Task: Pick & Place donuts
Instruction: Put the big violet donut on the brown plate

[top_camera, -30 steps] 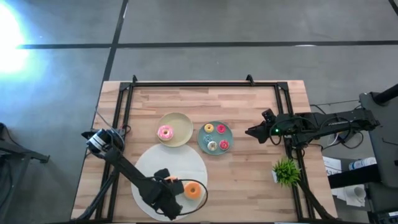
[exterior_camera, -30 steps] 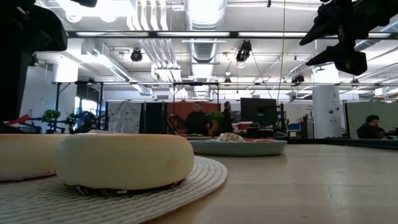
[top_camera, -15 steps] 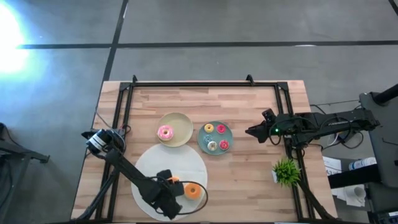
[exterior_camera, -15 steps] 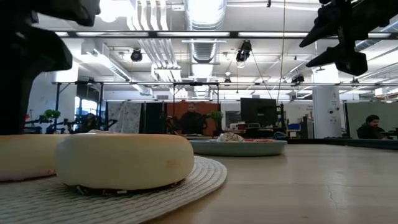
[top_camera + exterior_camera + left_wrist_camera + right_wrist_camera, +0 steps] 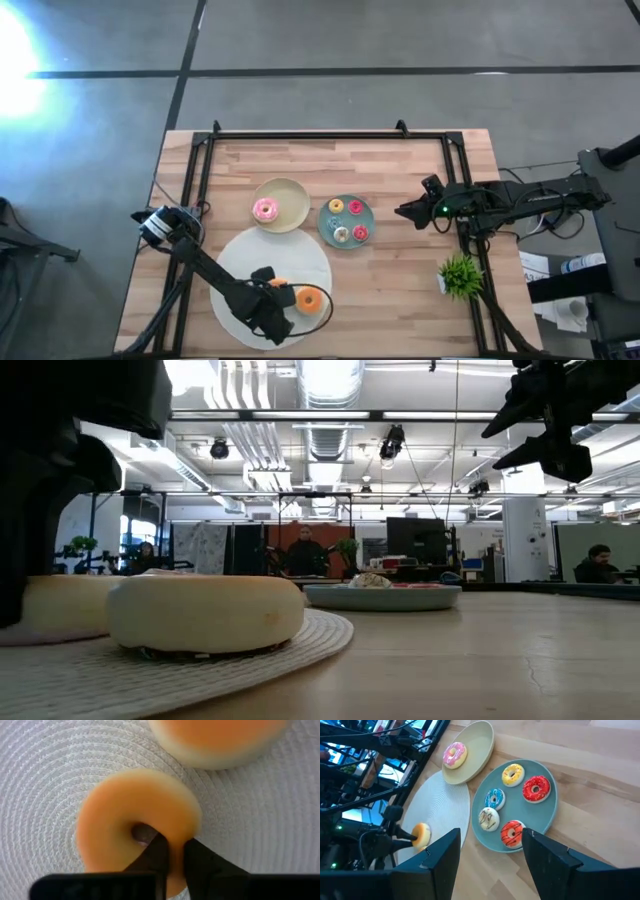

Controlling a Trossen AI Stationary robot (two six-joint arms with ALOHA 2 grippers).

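Observation:
Two orange-tan donuts lie on the white round mat (image 5: 255, 270) near the front edge. My left gripper (image 5: 175, 842) stands over the left donut (image 5: 279, 286), is shut on it and hides most of it from above. The other donut (image 5: 310, 300) lies flat and free just to its right (image 5: 215, 740). A pink-frosted donut (image 5: 265, 211) rests on the cream plate (image 5: 290, 195). Several tiny donuts lie on the teal plate (image 5: 368, 228). My right gripper (image 5: 400, 212) hangs open above the table, right of the teal plate. My left gripper pinches the donut's ring wall (image 5: 175, 832) between its two fingers, one finger (image 5: 155, 857) in the hole and the other outside the ring. The fingers come from above, pointing down. The donut lies flat with its underside on the mat (image 5: 60, 618).
A small green plant (image 5: 460, 274) stands near the right front corner. A black frame (image 5: 330, 135) runs along the table's far and side edges. Bare wood lies between the teal plate and the plant. People and desks show in the room beyond.
My left gripper has come down over the left donut on the mat. The free donut beside it has shifted a little toward the far edge, and the mat's edge has shifted with it.

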